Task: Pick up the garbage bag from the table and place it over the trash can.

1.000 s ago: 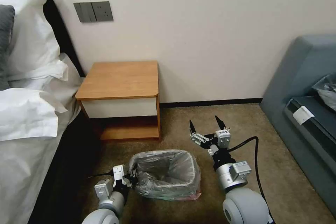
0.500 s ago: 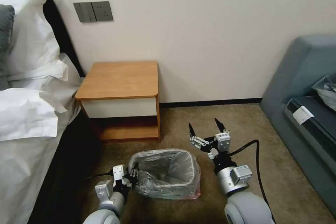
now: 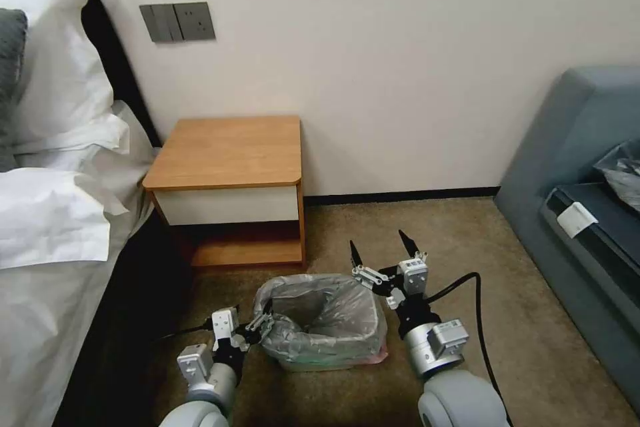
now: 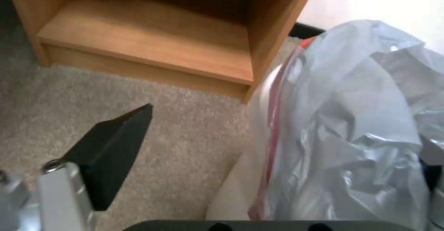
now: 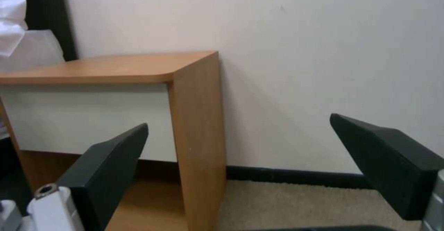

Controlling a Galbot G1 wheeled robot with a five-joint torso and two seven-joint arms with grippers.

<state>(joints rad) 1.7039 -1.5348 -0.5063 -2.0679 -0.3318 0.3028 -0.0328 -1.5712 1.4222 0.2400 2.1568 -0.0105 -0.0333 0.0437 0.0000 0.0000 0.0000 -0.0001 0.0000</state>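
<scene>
Already the garbage bag [image 3: 325,320] is seen draped over the trash can [image 3: 313,363] on the carpet, near the surface [image 3: 230,150]. Its left rim is flanked by the left hand [image 3: 257,327], spread wide; the right hand [image 3: 380,253], also wide, hovers at the far-right corner. Through the left wrist, one finger [image 4: 111,151] stands apart from the film. Through the right wrist, nothing is held between the fingers [image 5: 109,165].

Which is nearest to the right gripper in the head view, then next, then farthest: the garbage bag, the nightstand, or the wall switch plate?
From the right gripper:
1. Garbage bag, right beside it, draped over the bin.
2. Nightstand, farther back against the wall.
3. Wall switch plate, high above the nightstand.
</scene>
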